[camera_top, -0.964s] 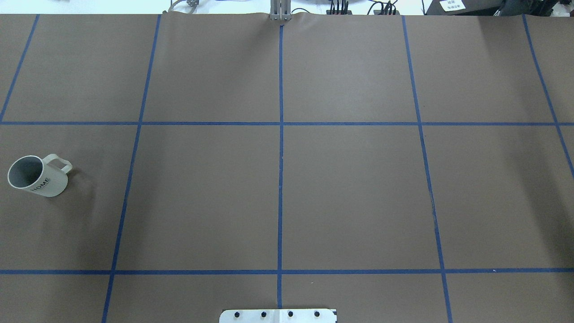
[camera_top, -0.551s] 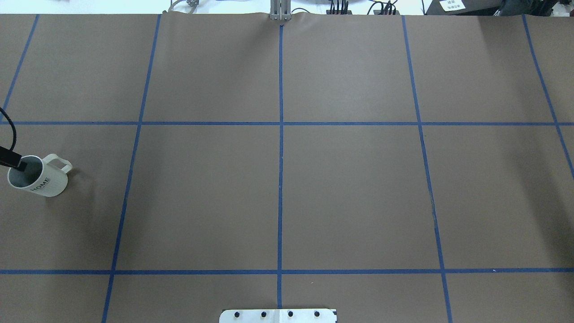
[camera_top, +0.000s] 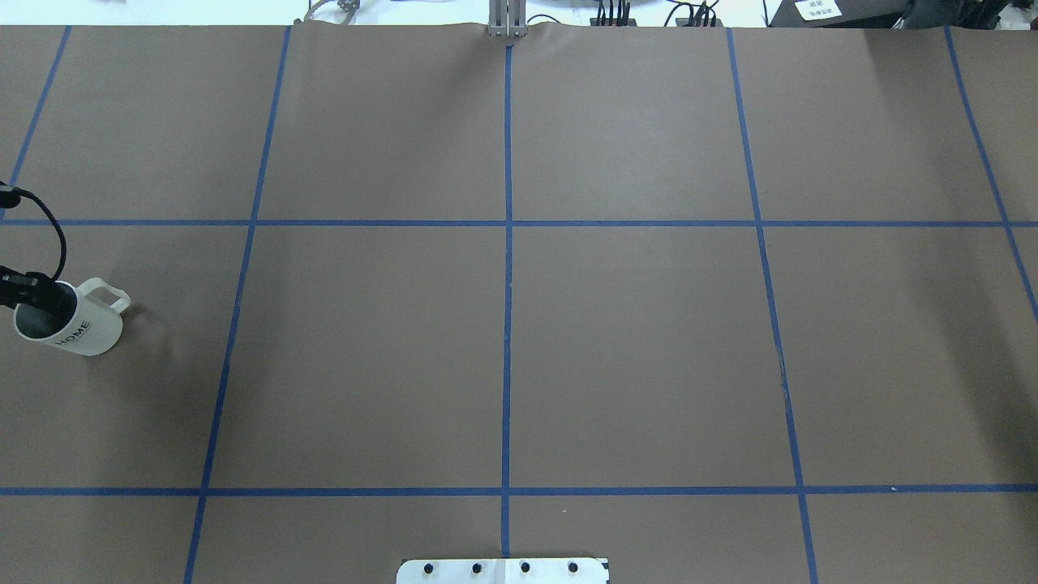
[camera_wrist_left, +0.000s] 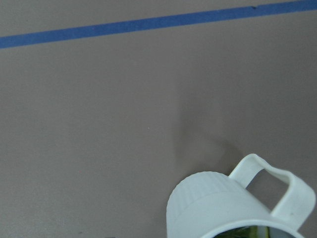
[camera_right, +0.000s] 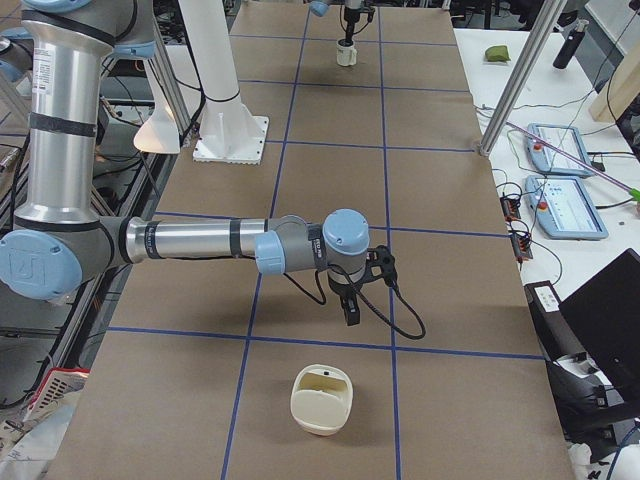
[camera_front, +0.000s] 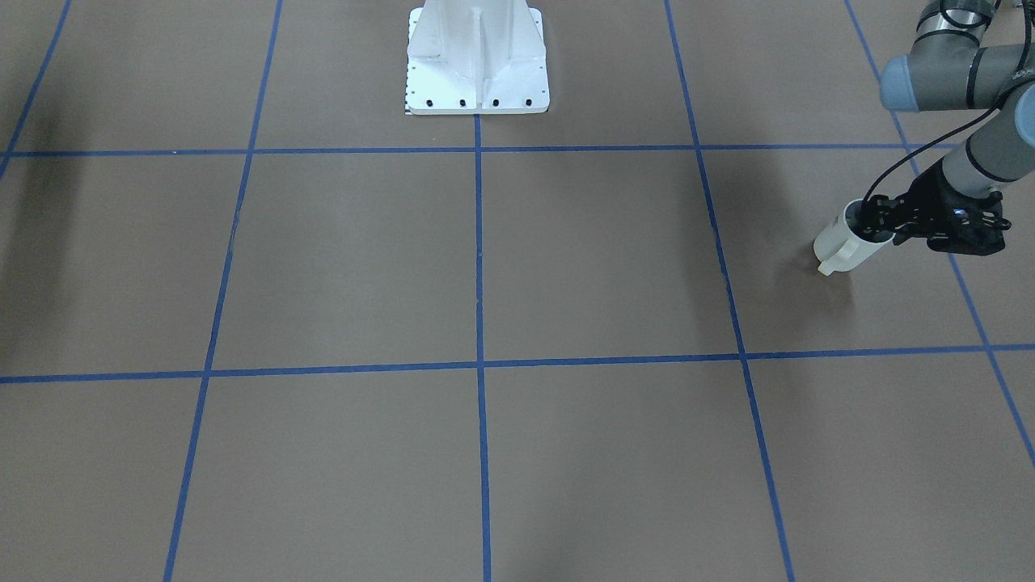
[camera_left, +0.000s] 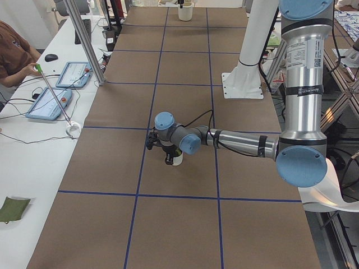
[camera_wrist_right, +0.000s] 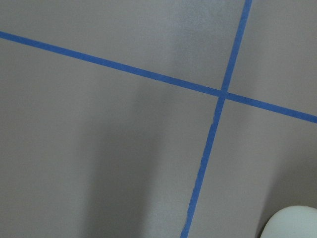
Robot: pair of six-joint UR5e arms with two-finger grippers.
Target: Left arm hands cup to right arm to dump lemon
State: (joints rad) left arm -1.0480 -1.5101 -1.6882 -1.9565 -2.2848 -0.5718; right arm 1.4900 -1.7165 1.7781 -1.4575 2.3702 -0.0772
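- The cup [camera_top: 81, 331] stands upright at 9 o'clock on the table [camera_top: 519, 349], seen from above, so the lemon [camera_wrist_left: 250, 232] likely stays inside.
- The left hand [camera_front: 872, 222] sits at the cup's rim, across from the handle at 2 o'clock. I think that leaves the handle free. I cannot tell if it pinches the rim.
- The right hand [camera_right: 351, 312] hangs far away, pointing down. It is wide open.
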